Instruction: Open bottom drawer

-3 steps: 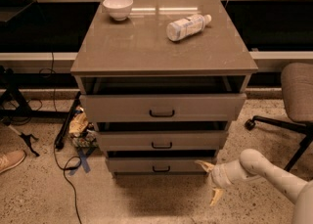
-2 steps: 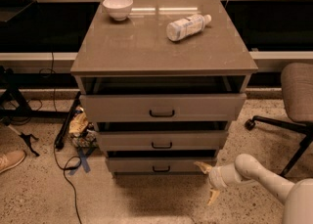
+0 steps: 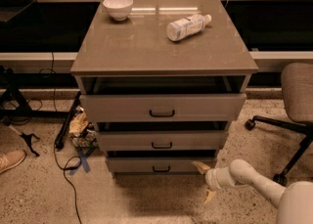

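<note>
The bottom drawer (image 3: 137,165) is the lowest of three grey-brown drawer fronts in the cabinet, with a small black bar handle (image 3: 161,169) at its centre. My gripper (image 3: 205,181) is low near the floor, at the right end of the bottom drawer's front and to the right of the handle. It is open and holds nothing. Its upper yellowish fingertip (image 3: 200,166) lies close to the drawer's right end; I cannot tell whether it touches. The white arm (image 3: 254,181) reaches in from the lower right.
The middle drawer (image 3: 161,140) and the top drawer (image 3: 161,106) stick out above. A white bowl (image 3: 118,7) and a lying bottle (image 3: 187,26) rest on the cabinet top (image 3: 146,47). An office chair (image 3: 296,100) stands right. Cables (image 3: 68,169) and clutter lie left.
My gripper has shifted slightly left, closer to the bottom drawer's right end. The drawers have not moved.
</note>
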Robot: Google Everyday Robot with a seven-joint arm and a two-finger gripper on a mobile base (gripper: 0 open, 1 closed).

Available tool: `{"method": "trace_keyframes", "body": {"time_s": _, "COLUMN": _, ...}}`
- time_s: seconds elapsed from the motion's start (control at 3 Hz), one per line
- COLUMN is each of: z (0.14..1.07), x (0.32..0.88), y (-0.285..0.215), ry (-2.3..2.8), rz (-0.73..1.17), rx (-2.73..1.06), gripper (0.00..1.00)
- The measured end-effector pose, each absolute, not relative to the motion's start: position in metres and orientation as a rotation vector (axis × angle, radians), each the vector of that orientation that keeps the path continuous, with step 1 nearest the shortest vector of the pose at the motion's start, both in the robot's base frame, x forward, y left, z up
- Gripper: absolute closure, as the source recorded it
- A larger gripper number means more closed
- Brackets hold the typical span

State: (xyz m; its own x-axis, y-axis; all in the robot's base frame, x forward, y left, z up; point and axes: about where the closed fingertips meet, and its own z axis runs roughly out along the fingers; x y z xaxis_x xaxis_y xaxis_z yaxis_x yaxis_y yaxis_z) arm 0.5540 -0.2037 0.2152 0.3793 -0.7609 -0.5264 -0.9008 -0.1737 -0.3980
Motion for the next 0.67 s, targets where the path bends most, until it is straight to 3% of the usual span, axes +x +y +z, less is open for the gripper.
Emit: {"method": "trace_keyframes", "body": {"time_s": 0.67, "z": 0.180, "x": 0.581, "y": -0.194, "ry": 1.472, "rz": 0.101, "rx": -1.972, "gripper": 0.00}}
